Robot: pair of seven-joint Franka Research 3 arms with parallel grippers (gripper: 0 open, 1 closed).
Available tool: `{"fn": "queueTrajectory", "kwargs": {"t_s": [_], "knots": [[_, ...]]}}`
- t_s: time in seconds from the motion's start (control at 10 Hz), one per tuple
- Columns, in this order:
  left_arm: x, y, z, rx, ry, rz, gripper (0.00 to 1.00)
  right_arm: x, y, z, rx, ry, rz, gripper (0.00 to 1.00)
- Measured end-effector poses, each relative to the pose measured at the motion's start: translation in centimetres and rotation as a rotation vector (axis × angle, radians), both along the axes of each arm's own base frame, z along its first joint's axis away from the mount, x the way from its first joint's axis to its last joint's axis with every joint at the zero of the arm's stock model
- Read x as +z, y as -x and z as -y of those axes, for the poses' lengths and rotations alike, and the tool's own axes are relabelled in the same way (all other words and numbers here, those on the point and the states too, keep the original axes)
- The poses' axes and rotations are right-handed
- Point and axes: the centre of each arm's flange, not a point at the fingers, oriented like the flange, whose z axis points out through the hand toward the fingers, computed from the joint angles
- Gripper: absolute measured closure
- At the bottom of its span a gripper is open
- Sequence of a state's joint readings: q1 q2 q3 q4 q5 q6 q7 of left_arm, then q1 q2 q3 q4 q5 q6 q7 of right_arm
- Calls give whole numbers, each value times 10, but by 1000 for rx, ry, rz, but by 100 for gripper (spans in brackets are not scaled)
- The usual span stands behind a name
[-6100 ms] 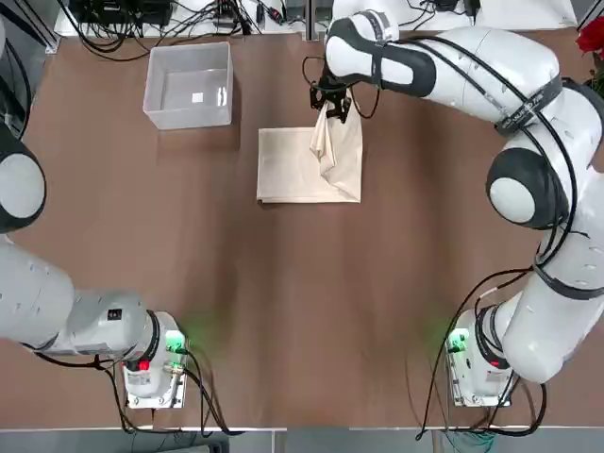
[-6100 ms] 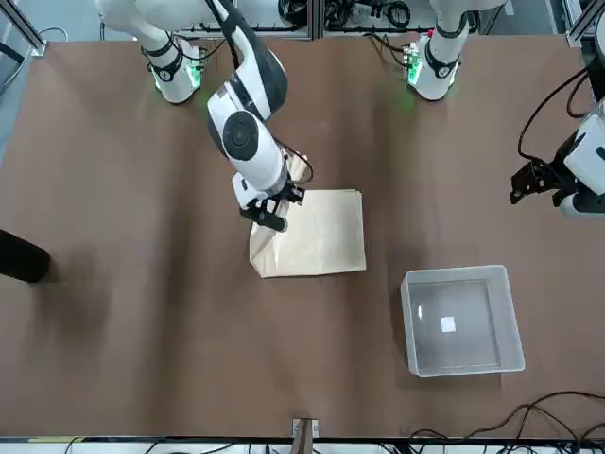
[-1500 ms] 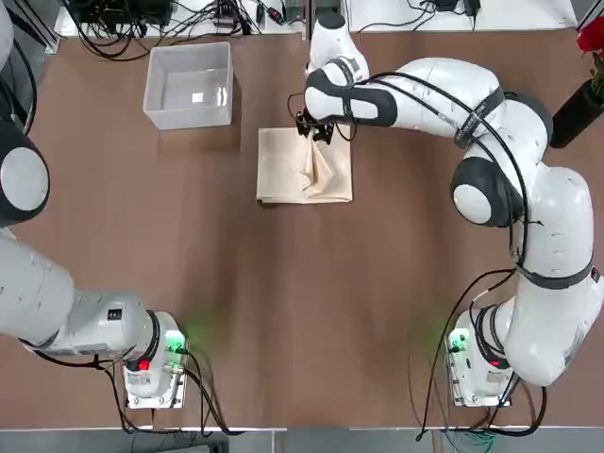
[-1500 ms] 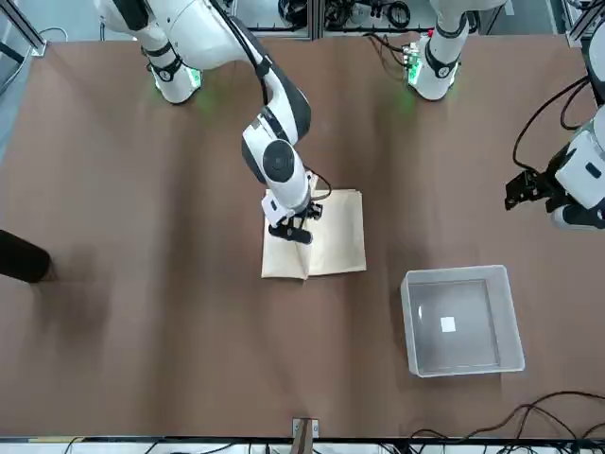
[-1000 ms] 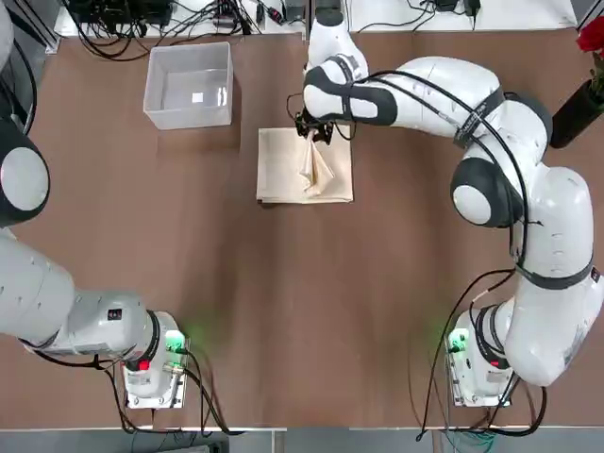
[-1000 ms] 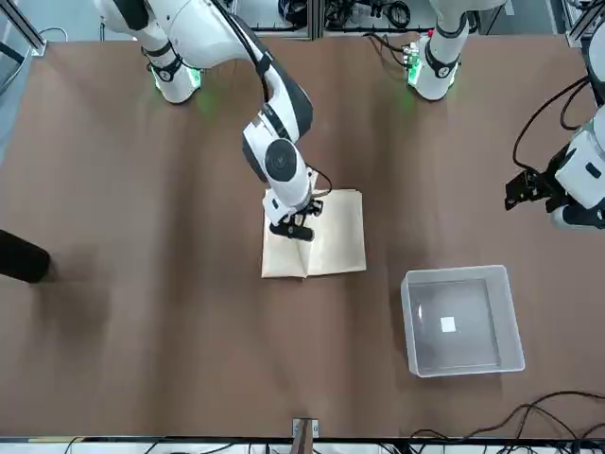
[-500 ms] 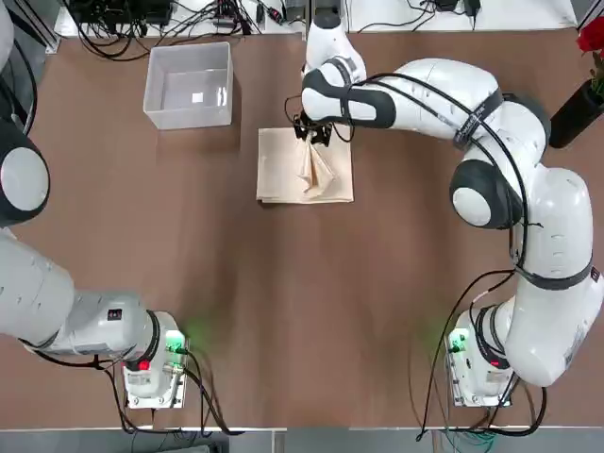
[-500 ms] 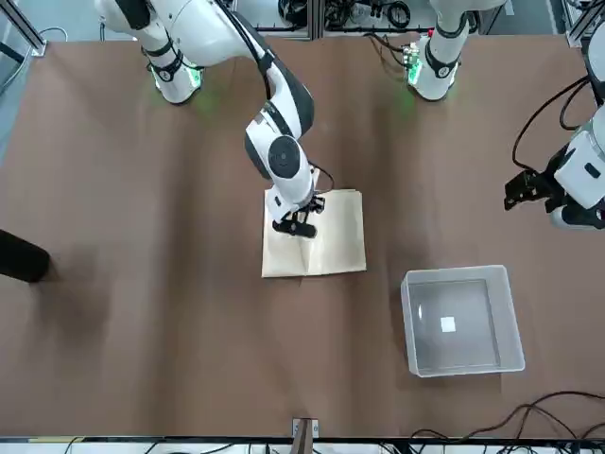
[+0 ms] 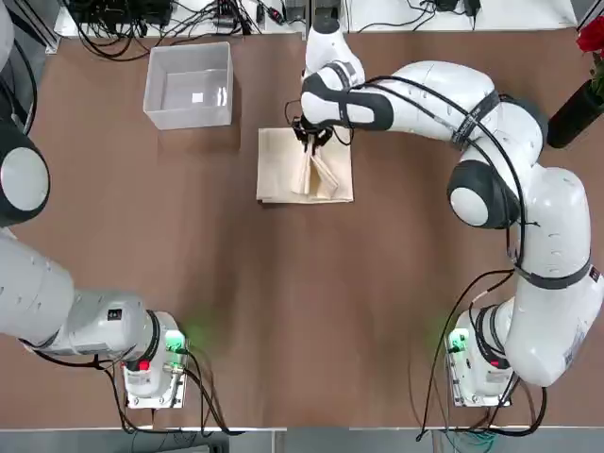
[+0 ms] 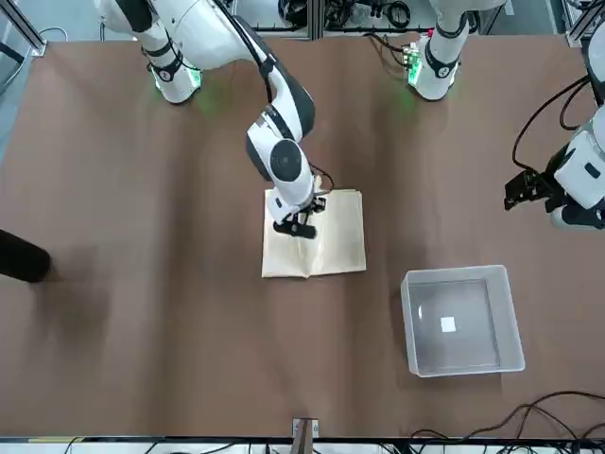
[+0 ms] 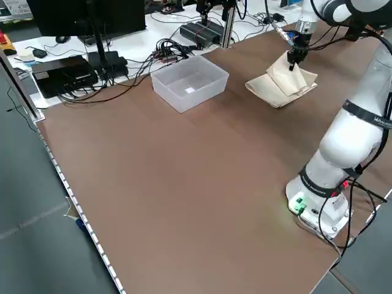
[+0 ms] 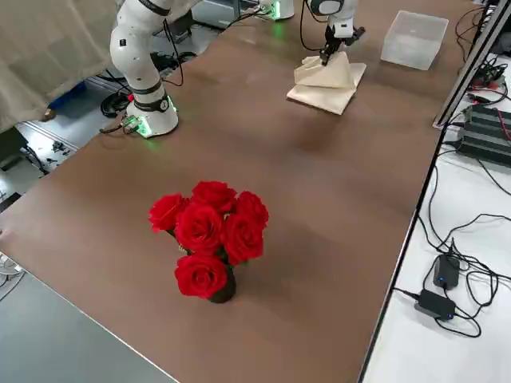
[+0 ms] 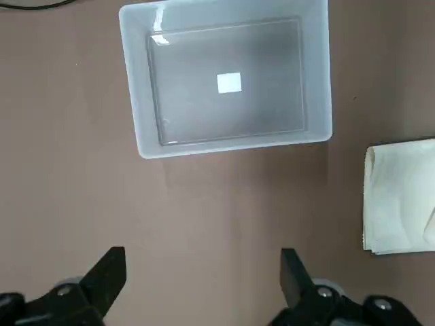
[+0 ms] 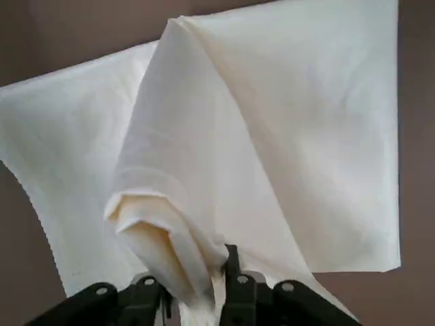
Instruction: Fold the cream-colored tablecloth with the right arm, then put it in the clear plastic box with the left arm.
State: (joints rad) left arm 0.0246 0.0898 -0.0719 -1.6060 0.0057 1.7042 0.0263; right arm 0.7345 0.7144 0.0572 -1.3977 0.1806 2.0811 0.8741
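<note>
The cream-colored tablecloth [image 9: 283,175] lies folded in the far middle of the table, with one flap standing up as a ridge [image 14: 170,204]. My right gripper [image 9: 308,142] sits at the cloth's far edge, over that ridge. Its fingers [image 14: 234,272] stand a little apart, open, with the bunched fold loose between them. The clear plastic box [image 9: 189,118] stands empty to the cloth's left. My left gripper [image 10: 518,189] hovers open at the robot's left side of the table, looking down on the box [image 13: 231,144] and the cloth's edge [image 13: 401,197].
A dark vase of red roses [image 12: 209,239] stands near the table's right edge [image 9: 590,38]. Cables and black equipment [image 11: 73,67] lie beyond the far edge. Bare brown tabletop [image 9: 302,302] spreads between the cloth and the arm bases.
The right gripper's fingers have parted on the raised fold, and the cloth's peak has sagged lower onto the folded stack. The left arm has moved down slightly.
</note>
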Motion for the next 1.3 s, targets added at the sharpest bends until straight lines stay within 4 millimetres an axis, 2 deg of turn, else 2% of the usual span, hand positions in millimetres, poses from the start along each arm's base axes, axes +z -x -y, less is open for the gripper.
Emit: {"fn": "queueTrajectory", "kwargs": {"t_s": [0.4,0.6,0.8,1.3], "knots": [[1,-1,2,-3,1,10,0,5,2,-6,7,-9,8,71],[-2,-2,5,-8,1,6,0,10,7,-14,18,-16,15,81],[-7,-4,5,-8,1,-2,0,12,11,-20,18,-19,18,83],[-11,-6,2,-3,1,-7,0,8,17,-39,-10,-25,21,83]]}}
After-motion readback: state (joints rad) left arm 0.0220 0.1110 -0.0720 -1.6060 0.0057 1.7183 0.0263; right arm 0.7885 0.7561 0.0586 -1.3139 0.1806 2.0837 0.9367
